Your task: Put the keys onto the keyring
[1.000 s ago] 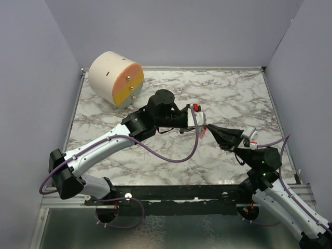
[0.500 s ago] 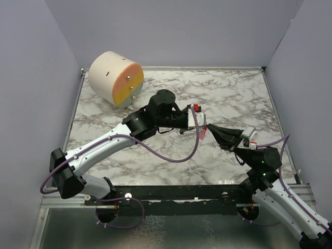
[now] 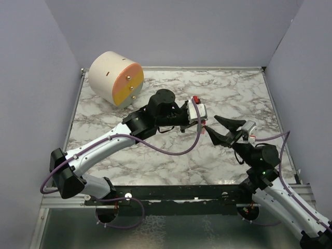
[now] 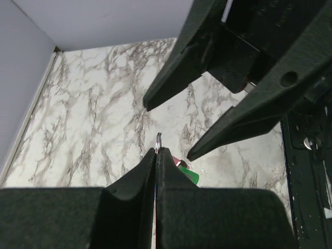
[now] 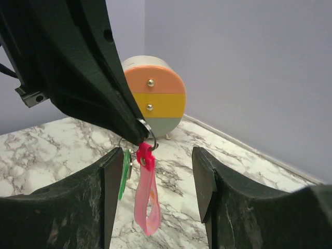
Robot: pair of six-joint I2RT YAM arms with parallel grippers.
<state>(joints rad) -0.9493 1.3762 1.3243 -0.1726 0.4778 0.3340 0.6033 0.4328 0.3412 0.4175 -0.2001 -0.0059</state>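
My left gripper (image 4: 157, 151) is shut on the keyring's thin silvery ring (image 4: 158, 138), pinching it edge-on above the marble table. In the right wrist view the ring (image 5: 149, 136) pokes out of the left fingertips, and the pink-red strip (image 5: 147, 199) hangs straight down from it. The small green key (image 5: 125, 174) dangles just left of the strip, apparently from the same ring. My right gripper (image 5: 158, 161) is open, one finger on each side of the hanging strip and key, touching neither. In the top view both grippers, left (image 3: 201, 120) and right (image 3: 211, 124), meet mid-table.
A cream drum with an orange, yellow and grey face and brass knobs (image 3: 116, 78) lies at the table's back left corner, also visible behind the keyring (image 5: 155, 96). Grey walls close in the marble table (image 3: 155, 155) on three sides.
My right gripper has opened from shut and stayed about where it was. My left gripper has closed fully on the ring and now carries the keyring alone.
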